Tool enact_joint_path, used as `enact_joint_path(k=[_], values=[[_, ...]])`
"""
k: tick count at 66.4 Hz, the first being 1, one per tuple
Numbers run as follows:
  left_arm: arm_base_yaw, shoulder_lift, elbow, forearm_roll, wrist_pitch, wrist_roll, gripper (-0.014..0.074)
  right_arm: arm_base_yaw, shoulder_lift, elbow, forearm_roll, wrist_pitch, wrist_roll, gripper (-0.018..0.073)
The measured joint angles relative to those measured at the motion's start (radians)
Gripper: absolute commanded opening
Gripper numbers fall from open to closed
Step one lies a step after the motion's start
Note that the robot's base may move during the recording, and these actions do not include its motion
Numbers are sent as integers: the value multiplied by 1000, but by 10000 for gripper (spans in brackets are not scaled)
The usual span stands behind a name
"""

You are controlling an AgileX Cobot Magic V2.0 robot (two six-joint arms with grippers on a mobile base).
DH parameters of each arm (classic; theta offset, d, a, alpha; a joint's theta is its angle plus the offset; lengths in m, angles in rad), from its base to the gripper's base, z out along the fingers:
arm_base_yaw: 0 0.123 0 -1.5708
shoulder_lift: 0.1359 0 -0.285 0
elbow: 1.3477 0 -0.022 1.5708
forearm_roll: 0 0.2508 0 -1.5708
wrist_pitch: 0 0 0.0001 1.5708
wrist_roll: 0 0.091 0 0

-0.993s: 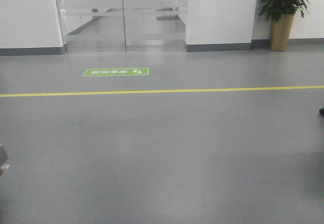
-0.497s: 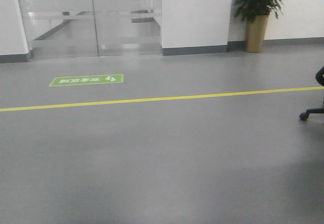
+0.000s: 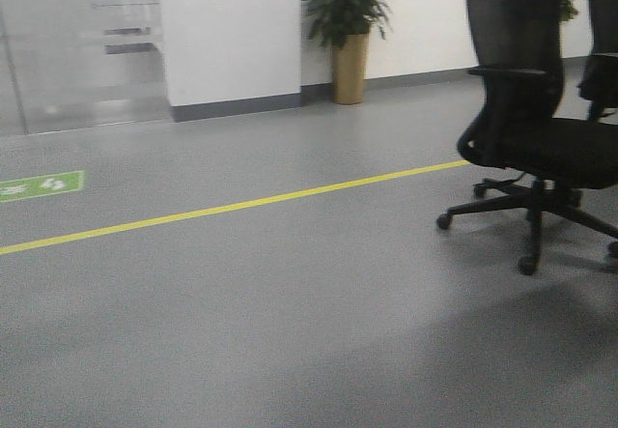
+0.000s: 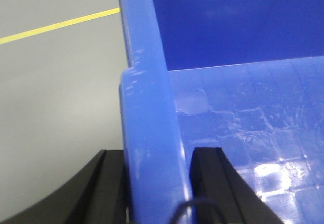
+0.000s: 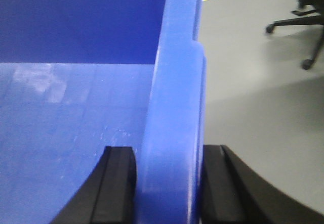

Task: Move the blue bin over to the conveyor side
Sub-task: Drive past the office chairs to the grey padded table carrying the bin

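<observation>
Blue bin (image 4: 243, 107): gripped at two opposite walls, one per gripper; glossy interior faces both wrist cameras, grey floor (image 4: 55, 87) shows beyond each rim.
Left gripper (image 4: 159, 166): clenched across the rim on the robot's left, one black finger outside the wall, one inside.
Right gripper (image 5: 167, 161): clenched across the opposite rim, fingers placed likewise.
Front view: green floor marking (image 3: 39, 185) at far left; yellow line (image 3: 241, 204) running across; potted plant (image 3: 348, 37) against the white wall; black office chair (image 3: 531, 128) at right.

A black office chair (image 3: 541, 148) and potted plant (image 3: 348, 32) stand on grey floor (image 3: 241, 331).
</observation>
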Motion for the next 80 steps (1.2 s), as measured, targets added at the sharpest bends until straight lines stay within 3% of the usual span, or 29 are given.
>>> enact_joint_path(k=[80], values=[[0, 2, 0, 0, -2, 1, 1, 0, 0, 0, -2, 0, 0, -79]])
